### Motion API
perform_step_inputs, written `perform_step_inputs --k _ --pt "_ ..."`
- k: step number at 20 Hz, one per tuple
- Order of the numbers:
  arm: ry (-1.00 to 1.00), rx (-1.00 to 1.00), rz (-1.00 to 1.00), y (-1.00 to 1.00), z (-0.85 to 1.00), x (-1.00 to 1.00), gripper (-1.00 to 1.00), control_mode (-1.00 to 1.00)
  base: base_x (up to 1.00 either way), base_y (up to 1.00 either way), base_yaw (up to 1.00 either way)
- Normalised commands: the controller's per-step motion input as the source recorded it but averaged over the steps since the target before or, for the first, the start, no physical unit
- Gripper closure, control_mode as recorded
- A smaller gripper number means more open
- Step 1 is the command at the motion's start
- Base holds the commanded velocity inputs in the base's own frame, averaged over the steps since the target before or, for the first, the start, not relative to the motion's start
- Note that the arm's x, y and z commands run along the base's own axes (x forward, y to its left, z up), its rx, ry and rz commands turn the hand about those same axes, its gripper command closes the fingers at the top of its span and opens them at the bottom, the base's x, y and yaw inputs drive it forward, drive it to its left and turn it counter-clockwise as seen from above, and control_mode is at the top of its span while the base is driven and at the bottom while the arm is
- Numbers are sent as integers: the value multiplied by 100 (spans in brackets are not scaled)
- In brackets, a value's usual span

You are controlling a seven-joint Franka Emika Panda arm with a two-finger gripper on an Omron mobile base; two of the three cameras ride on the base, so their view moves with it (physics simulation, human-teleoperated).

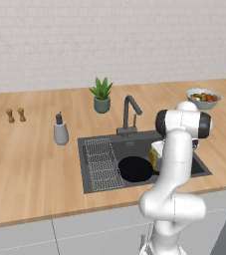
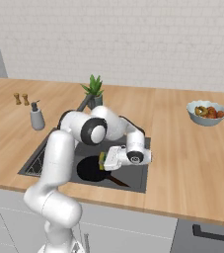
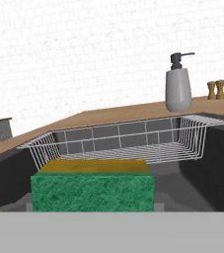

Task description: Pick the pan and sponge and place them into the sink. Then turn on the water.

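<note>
We judge the job roughly half done: the pan (image 2: pixel 91 169) already lies in the sink (image 1: pixel 87 172), right of its wire rack (image 1: pixel 102 164). Our gripper (image 2: pixel 102 160) hangs over the basin, jaws partly spread and clamped on the sponge (image 3: pixel 93 190). Releasing it and starting water at the faucet (image 1: pixel 129 113) remain.

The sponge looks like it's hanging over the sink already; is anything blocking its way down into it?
Nothing visible blocks it. The sponge sits in the gripper just above the sink. Below it are the basin floor and the pan, already lying in the sink. The wire rack sits on the left side of the basin, out of the way.
</note>
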Motion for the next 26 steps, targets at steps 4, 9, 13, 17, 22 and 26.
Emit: perform_step_inputs --k 4,9,13,17,22,26 --pt "0 -3 0 0 -33 2 100 -100 0 0 0" --pt "0 -4 -1 7 -38 1 100 -100 0 0 0" --pt "0 0 -1 15 -12 0 100 -100 0 0 0" --pt "0 0 0 11 3 0 100 -100 0 0 0" --pt "0 -1 0 23 1 1 100 -100 0 0 0" --pt "0 -6 0 44 10 0 100 -100 0 0 0"
